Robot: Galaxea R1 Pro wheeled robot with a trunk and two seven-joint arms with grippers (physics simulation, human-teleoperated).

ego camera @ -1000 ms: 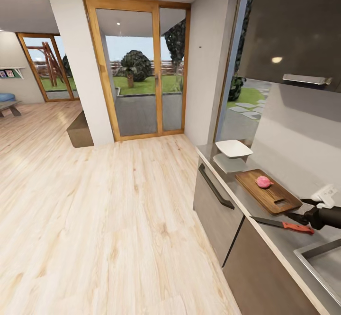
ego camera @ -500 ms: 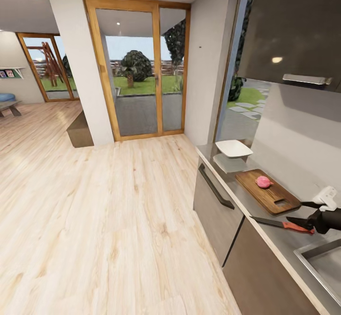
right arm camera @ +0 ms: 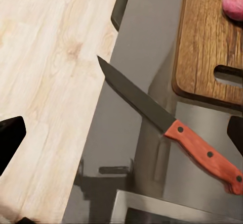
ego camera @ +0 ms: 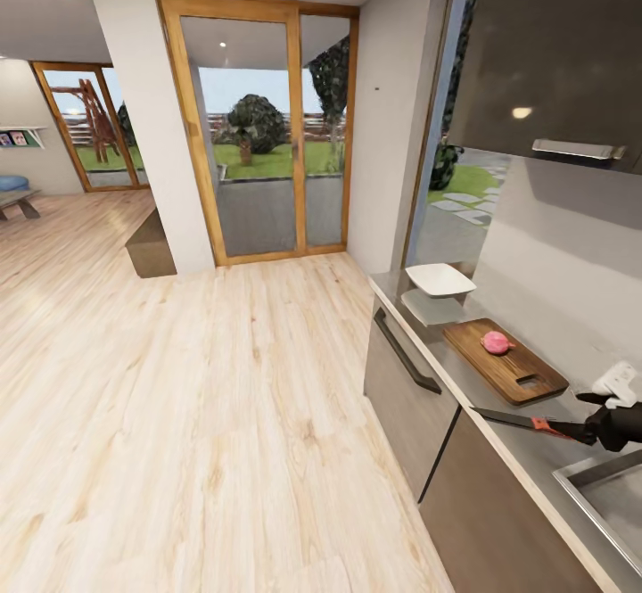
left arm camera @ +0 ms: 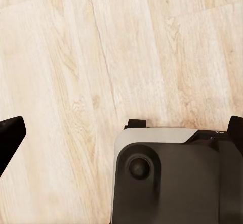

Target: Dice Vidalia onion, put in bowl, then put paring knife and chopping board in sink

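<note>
Paring knife [right arm camera: 172, 128] flat on countertop [ego camera: 535, 450], betw. chopping board [ego camera: 506, 360] and sink [ego camera: 606, 495]. Vidalia onion [ego camera: 496, 341] on board. R gripper [ego camera: 596, 424] low over red handle, fingers spread wide either side, gripping nothing. L gripper [left arm camera: 121, 133] wide open over floor [left arm camera: 76, 57], empty.

glossy grey countertop [right arm camera: 147, 52]; brown wooden chopping board [right arm camera: 207, 42]; pale wood floor [ego camera: 178, 415]
</note>
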